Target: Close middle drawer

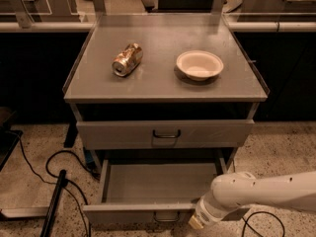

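The wide grey metal middle drawer is out. The gripper is at its front; it holds nothing. Next, push straight in.

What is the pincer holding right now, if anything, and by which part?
Nothing. The pincer is low at the front panel of the open middle drawer, right of its handle.

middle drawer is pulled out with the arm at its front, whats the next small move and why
Probably push the end effector straight back toward the cabinet. The middle drawer stands pulled far out, and the end effector sits low at its front panel, just beside the handle, so an inward push should start it sliding shut.
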You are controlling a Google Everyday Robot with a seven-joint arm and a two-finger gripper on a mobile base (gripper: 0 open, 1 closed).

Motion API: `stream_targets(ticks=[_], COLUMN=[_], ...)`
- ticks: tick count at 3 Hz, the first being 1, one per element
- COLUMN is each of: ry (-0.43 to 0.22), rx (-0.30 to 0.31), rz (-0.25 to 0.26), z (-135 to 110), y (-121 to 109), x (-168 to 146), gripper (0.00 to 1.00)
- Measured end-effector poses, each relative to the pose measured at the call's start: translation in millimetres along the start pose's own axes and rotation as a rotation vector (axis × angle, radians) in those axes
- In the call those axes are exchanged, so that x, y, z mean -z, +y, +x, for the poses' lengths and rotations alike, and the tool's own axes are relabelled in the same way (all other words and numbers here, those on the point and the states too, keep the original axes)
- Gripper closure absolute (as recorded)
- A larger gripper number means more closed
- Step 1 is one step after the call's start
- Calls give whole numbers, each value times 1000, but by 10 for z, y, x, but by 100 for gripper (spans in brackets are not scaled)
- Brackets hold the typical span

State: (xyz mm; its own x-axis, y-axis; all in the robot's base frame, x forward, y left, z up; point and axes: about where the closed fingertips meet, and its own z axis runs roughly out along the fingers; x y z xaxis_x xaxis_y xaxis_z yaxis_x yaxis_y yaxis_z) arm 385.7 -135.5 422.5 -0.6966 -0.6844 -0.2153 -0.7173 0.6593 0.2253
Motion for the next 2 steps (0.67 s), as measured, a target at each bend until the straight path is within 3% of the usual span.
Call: stream_targets(ticks=[2], ry=[0], rx=[0], rz=[0], z=[0], y=[0], x=[0], gripper=[36])
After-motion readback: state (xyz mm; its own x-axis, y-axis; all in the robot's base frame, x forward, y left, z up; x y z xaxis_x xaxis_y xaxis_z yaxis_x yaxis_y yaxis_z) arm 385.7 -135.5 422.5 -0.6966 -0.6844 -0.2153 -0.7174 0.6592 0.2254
